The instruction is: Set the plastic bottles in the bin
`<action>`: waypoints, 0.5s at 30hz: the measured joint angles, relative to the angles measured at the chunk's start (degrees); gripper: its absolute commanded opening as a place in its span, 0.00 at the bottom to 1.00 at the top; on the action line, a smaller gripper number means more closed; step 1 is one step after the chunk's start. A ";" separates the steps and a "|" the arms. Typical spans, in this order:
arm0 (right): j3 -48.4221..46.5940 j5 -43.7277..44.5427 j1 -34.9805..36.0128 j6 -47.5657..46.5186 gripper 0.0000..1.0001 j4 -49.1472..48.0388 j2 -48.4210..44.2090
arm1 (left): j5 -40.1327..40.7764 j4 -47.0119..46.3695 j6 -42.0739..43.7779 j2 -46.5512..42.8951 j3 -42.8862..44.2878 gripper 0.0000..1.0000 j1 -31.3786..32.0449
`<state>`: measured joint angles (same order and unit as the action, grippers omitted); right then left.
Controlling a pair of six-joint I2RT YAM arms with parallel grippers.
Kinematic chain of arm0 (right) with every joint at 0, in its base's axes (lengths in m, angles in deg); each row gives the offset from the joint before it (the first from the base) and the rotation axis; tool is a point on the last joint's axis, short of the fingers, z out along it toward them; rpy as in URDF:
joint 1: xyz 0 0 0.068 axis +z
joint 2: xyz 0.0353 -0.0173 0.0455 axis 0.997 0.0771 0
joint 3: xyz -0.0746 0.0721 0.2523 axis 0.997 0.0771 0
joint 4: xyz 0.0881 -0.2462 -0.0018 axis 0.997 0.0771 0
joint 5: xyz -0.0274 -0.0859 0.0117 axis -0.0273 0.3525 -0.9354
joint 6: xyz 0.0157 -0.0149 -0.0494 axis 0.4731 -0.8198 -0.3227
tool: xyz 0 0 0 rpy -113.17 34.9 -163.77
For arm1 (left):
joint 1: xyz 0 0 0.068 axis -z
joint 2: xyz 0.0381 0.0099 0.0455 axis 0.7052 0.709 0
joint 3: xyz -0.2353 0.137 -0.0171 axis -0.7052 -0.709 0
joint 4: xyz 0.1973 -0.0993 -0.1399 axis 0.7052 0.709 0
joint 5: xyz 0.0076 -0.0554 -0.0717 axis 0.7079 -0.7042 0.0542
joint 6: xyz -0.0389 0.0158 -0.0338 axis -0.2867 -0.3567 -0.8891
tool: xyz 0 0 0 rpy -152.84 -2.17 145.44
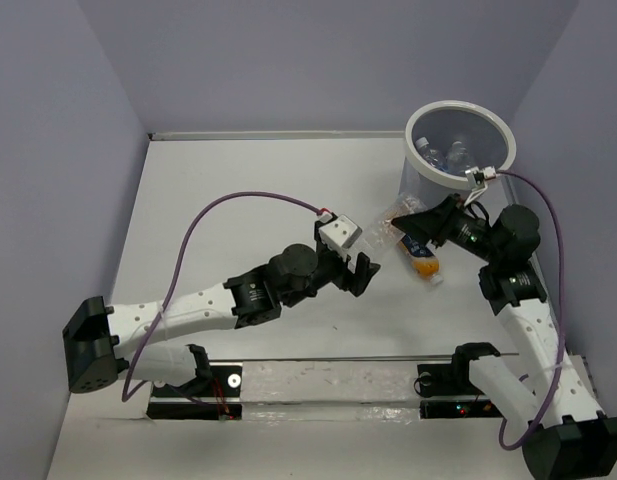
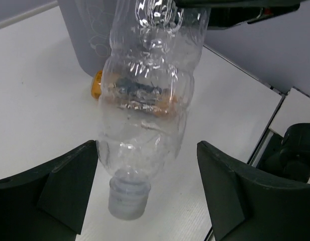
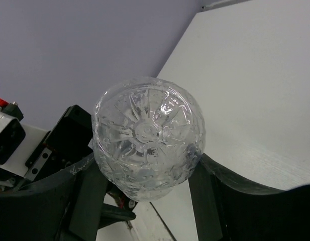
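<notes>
Beside the bin (image 1: 458,103), the right gripper (image 1: 408,228) reaches left, clamped on a clear bottle (image 3: 147,155). The left gripper (image 1: 360,272) is extended toward it, fingers spread either side of its capped end. An orange bottle (image 1: 423,263) lies beneath.

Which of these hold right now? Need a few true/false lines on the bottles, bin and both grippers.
1. The right gripper is shut on a clear bottle. True.
2. The left gripper also grips that bottle. False: its fingers stand open on either side of it, not touching.
3. The orange bottle lies on the table, outside the bin. True.
4. The bin is empty. False: bottles already lie inside.
5. The clear bottle hangs cap up. False: its cap points down in the left wrist view.
</notes>
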<state>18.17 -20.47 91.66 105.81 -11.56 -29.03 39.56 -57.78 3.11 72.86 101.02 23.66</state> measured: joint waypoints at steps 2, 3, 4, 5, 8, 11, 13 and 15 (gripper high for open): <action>-3.21 1.49 -0.02 0.00 0.40 -0.59 2.36 | 0.44 0.83 -0.22 -2.25 -0.46 0.99 0.00; -5.35 2.95 -0.02 -0.28 0.40 -0.72 3.52 | 0.72 1.46 -0.52 -3.17 -0.48 0.99 0.02; -6.60 3.93 -0.02 -0.79 0.40 -0.83 4.22 | 1.16 2.01 -0.81 -4.33 -0.50 0.99 0.02; -8.48 5.14 -0.09 -1.57 0.40 -0.55 4.90 | 1.42 2.49 -1.16 -5.44 -0.59 0.99 0.00; -16.87 10.91 -0.11 -5.20 0.40 1.66 7.98 | 2.29 5.20 -2.40 -9.79 -0.74 0.99 -0.15; -26.69 17.70 -0.13 -9.92 0.40 2.99 11.82 | 4.52 9.55 -3.56 -15.47 -0.31 0.99 -0.48; -31.95 25.66 -0.11 -13.44 0.41 5.55 13.88 | 6.60 12.66 -4.15 -18.27 0.55 0.99 -0.76; -35.39 33.18 -0.13 -16.04 0.41 6.43 16.04 | 8.81 15.39 -4.79 -20.50 1.60 0.99 -0.76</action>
<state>-17.22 12.71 91.53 89.77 -5.14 -12.99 48.37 -42.39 -1.67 52.36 102.62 22.90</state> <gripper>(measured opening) 0.638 0.989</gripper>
